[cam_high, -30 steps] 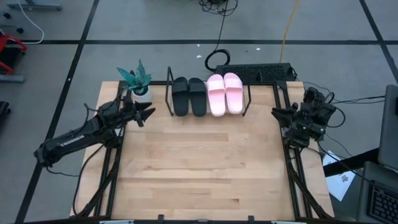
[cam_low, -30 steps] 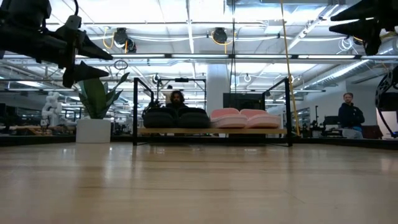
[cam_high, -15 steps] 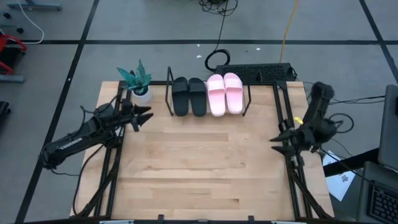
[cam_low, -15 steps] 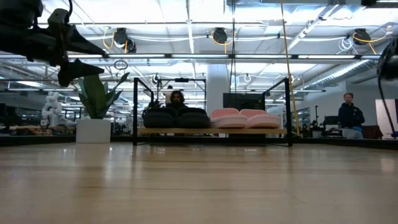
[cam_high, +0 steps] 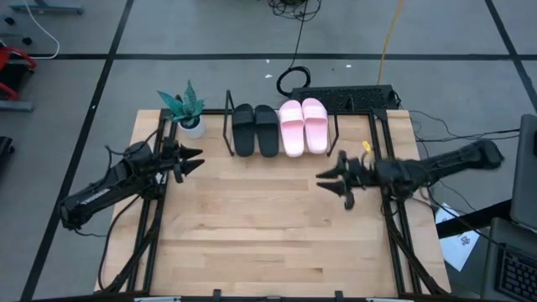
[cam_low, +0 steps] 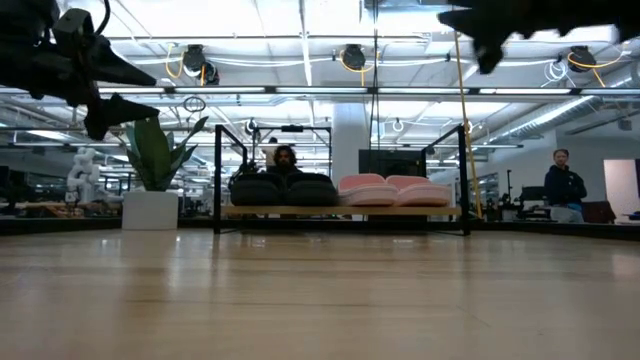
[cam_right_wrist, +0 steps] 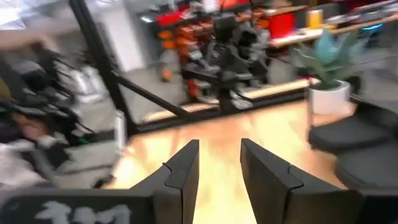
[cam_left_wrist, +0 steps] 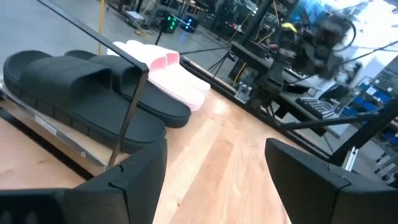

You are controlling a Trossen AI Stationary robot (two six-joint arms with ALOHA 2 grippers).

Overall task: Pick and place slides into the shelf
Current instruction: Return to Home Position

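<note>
Left claw, right claw: parted, aloft

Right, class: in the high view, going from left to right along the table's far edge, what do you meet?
potted plant → black slides → pink slides, with both pairs sitting on the shelf.

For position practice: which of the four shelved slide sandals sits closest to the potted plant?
The matte black slide sandal at the row's end; its black partner and both pink ones lie farther.
</note>
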